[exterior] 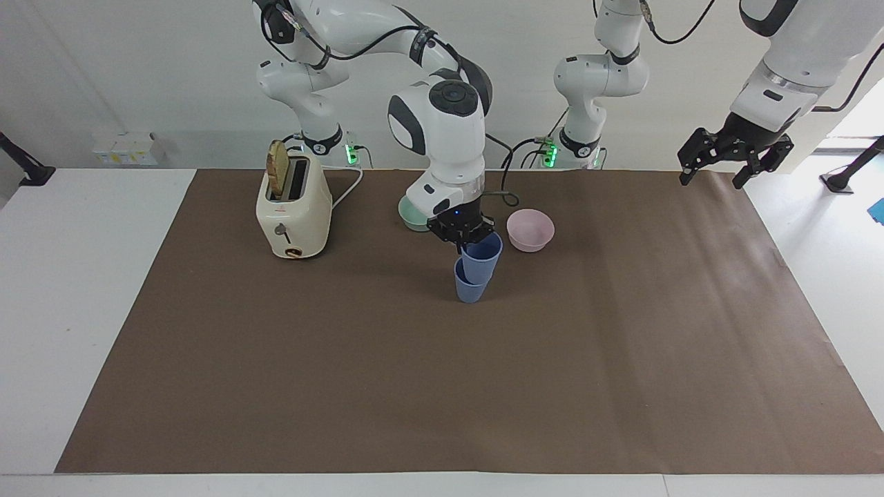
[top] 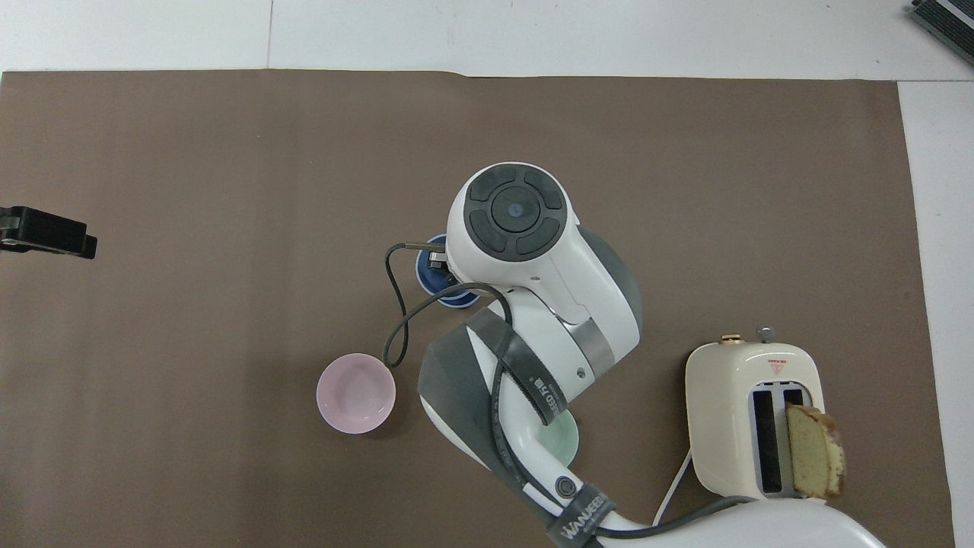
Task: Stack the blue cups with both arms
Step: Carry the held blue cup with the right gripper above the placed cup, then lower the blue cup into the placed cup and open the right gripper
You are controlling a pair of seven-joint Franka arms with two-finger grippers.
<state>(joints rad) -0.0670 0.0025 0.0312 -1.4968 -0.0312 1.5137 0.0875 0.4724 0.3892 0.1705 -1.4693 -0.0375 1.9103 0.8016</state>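
The right gripper [exterior: 461, 237] pinches the upper blue cup [exterior: 481, 257], half-nested in the lower blue cup [exterior: 469, 286]; release remains, while the left gripper [exterior: 732, 153] waits spread.

Two blue cups [exterior: 481, 256] [exterior: 469, 286], two bowls — one pink [exterior: 530, 230], one mint-green [exterior: 413, 212] — one toaster [exterior: 293, 210], one bread slice [exterior: 278, 170], two robot arms

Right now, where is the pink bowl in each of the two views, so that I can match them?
Facing view: the pink bowl sits just above the middle, beside the stacked blue cups, toward the left arm's end.
Overhead view: the pink bowl sits below the middle, nearer to the robots than the cups.
Shared landmark: the toaster, at the right arm's end.
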